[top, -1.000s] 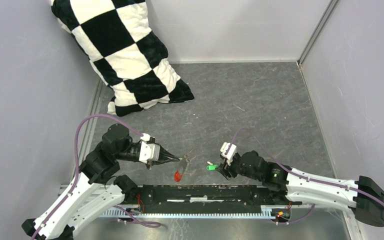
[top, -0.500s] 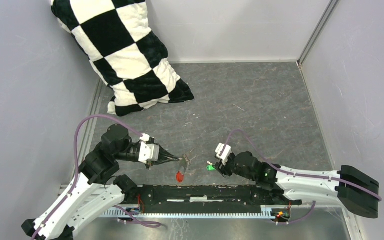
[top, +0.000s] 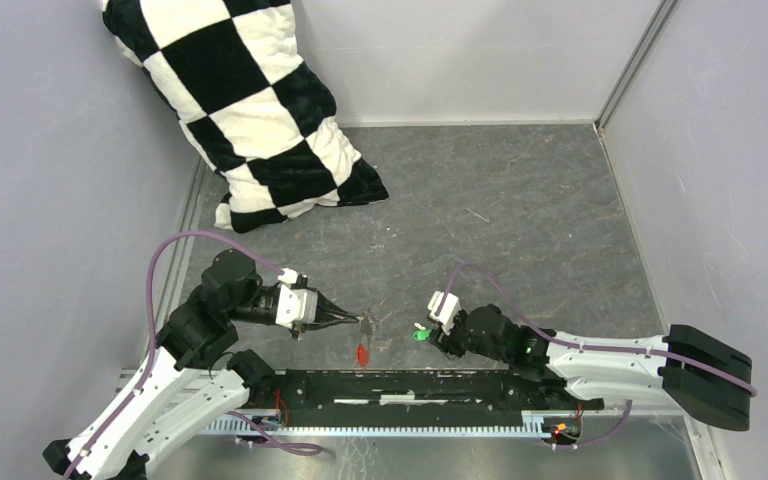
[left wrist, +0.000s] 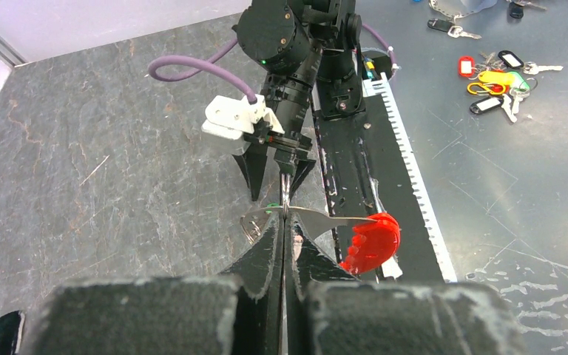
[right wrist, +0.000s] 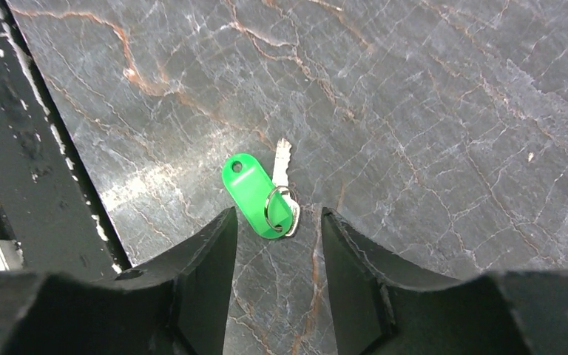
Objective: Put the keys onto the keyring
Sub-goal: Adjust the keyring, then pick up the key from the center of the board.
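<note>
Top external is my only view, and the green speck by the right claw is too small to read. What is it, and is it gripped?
Observer: The right wrist view shows a green tag joined by a small ring to a silver key, flat on the table. The right claw stands open astride it, not clamped.
Operator: And the left claw, what exactly does it pinch?
Observer: In the left wrist view the left claw is shut on the keyring, on its thin metal part. The red tag sits clear of the fingers.
Operator: Anything outside my frame?
Observer: Yes, past the toothed rail lies a bunch of spare keys with coloured tags.
</note>
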Controlling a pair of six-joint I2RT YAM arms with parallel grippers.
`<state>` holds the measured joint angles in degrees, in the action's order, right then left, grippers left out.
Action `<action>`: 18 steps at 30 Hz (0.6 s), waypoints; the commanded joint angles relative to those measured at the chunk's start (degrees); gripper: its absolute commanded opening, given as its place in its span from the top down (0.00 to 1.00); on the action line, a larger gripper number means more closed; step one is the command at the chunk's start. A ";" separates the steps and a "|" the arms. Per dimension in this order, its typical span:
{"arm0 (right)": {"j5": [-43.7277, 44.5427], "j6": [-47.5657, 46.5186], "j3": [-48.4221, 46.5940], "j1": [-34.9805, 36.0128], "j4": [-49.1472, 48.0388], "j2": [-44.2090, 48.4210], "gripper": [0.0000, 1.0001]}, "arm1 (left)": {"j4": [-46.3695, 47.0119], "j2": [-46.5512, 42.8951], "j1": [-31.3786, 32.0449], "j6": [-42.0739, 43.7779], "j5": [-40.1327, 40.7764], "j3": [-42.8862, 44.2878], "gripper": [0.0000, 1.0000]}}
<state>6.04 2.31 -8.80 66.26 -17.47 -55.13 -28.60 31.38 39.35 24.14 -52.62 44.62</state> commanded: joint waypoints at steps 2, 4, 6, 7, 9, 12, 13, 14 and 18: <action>1.23 -0.04 -0.53 0.20 -3.04 -1.60 0.52 | 1.38 -0.53 0.11 1.69 -0.44 2.57 0.98; 1.34 -0.08 -0.60 0.24 -3.52 -1.84 0.54 | 1.25 -0.59 0.11 1.74 -0.53 2.58 0.98; 1.68 0.25 -0.51 0.22 -3.96 -1.90 0.58 | 1.11 -0.74 0.12 1.87 -0.63 2.58 0.98; 1.82 0.30 -0.43 0.23 -4.20 -1.92 0.60 | 0.95 -0.78 0.11 2.05 -0.75 2.62 0.98; 2.04 0.33 -0.08 0.27 -4.99 -2.23 0.61 | 0.55 -0.88 0.12 2.53 -0.85 2.75 0.98; 1.55 0.52 -0.15 0.28 -5.68 -3.43 0.61 | 0.34 -0.88 0.11 2.83 -0.90 2.83 0.98; 1.43 0.63 -0.14 0.27 -5.79 -3.64 0.60 | 0.34 -0.88 0.11 2.84 -0.90 2.84 0.98; 1.45 0.67 -0.16 0.27 -5.82 -3.99 0.59 | 0.38 -0.92 0.11 2.84 -0.90 2.91 0.98; 1.69 0.66 -0.36 0.24 -5.10 -4.84 0.59 | 0.28 -0.97 0.11 2.84 -0.89 3.19 0.98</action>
<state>6.74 2.35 -8.80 66.26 -20.14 -59.22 -29.15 30.94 39.35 24.95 -52.64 45.08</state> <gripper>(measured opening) 0.408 0.022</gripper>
